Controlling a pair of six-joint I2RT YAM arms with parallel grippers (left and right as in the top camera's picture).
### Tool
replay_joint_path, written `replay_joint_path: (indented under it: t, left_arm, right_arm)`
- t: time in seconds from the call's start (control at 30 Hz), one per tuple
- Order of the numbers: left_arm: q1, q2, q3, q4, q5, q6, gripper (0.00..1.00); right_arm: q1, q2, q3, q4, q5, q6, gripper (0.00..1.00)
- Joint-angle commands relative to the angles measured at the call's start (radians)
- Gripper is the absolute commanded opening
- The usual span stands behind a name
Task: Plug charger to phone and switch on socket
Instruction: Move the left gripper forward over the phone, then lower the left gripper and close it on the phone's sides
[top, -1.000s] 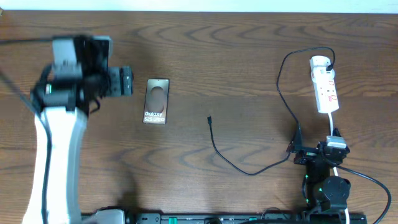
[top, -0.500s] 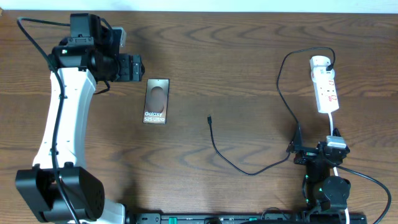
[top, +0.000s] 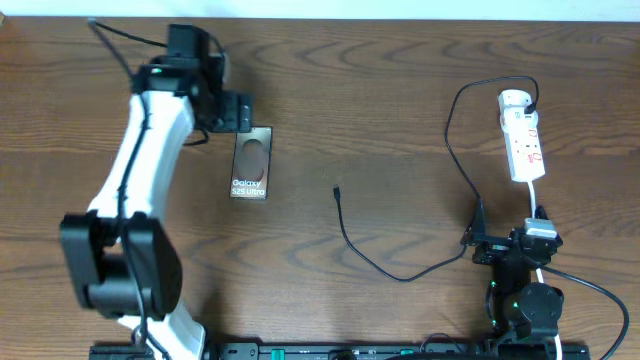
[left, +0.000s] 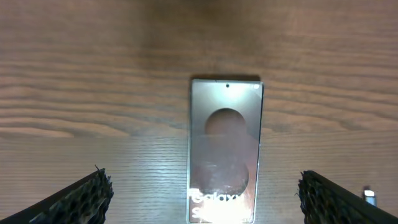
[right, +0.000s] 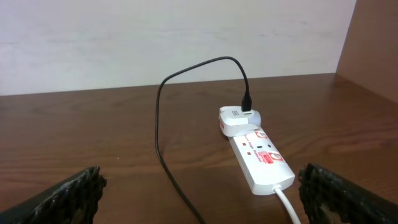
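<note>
The phone lies flat on the surface, its long axis centred midway between the left arm's spread, empty jaws (right arm's also released, facing the socket).

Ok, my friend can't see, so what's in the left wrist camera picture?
A silver-grey phone lies flat on the wooden table, its white lettering nearest the camera. Two black fingertips of the open left gripper poke in at the bottom corners, not touching it.

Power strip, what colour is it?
The power strip is white with red markings; clearest in the right wrist view.
</note>
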Motion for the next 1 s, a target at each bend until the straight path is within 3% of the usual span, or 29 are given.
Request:
replay_joint_path:
  t: [0.0,0.5,0.97]
  left_arm:
    - [-0.03,0.04,0.02,-0.005,-0.08,-0.081,0.93]
    - [-0.085,0.185,-0.024,-0.07,-0.076,-0.193,0.93]
    - [-0.085,0.185,-0.144,0.069,0.008,-0.137,0.94]
  right_arm:
    - [0.009,-0.005,-0.002,-0.003,0.004,-0.008,0.99]
    - [0.009,-0.005,-0.002,-0.003,0.004,-0.008,0.99]
    - [0.009,-0.005,-0.002,-0.003,0.004,-0.008,0.99]
